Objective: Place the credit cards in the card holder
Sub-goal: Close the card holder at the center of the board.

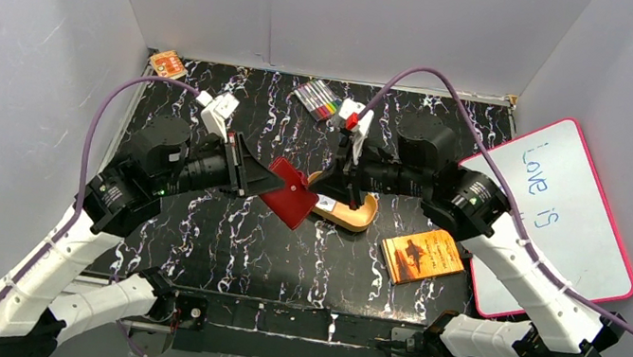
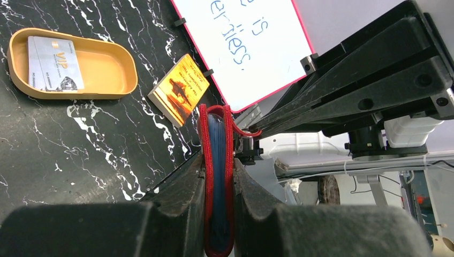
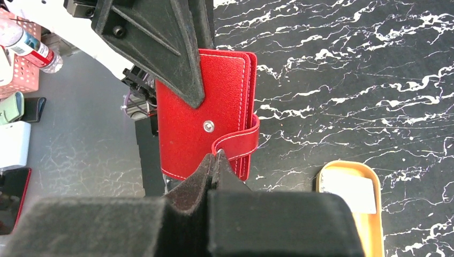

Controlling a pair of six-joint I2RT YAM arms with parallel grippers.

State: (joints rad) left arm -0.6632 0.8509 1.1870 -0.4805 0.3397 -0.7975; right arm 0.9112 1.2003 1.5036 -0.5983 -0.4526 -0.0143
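**Table** point(image 3: 348, 80): black marbled top, below both grippers.

**Left gripper** point(image 2: 218, 160): clamped on the card holder. One finger lies on each cover and lifts it off the table.

**Right gripper** point(image 3: 214, 159): fingertips pressed together on the end of the card holder's snap tab, directly facing the left gripper.

**Tray** point(image 2: 104, 69): orange oval, on the table just below and beside the right gripper.

**Card holder** point(image 3: 182, 134): red, still folded, caught between the left fingers with one flat cover turned to the right gripper.
- Edge-on from the left wrist, pale-blue sleeves show between the covers. Whether any sleeve holds a card cannot be told.
- The long axis appears to run crosswise to the left fingers, straight out ahead of the right fingertips.
- The opening edge, where the tab wraps round, points away from the left wrist.

**Credit cards** point(image 2: 53, 63): pale grey, flat in the tray, apart from both grippers. At least two show, overlapping, and it is unclear whether others lie under them.

**Snap tab** point(image 3: 241, 142): loops from the opening edge into the right fingertips.

**Snap stud** point(image 3: 207, 126): bare, so the tab reads as unfastened.

**Progress:** early, by my judgement.
- Done: holder lifted, tab freed.
- Left: opening the covers, then picking up and sleeving every card.
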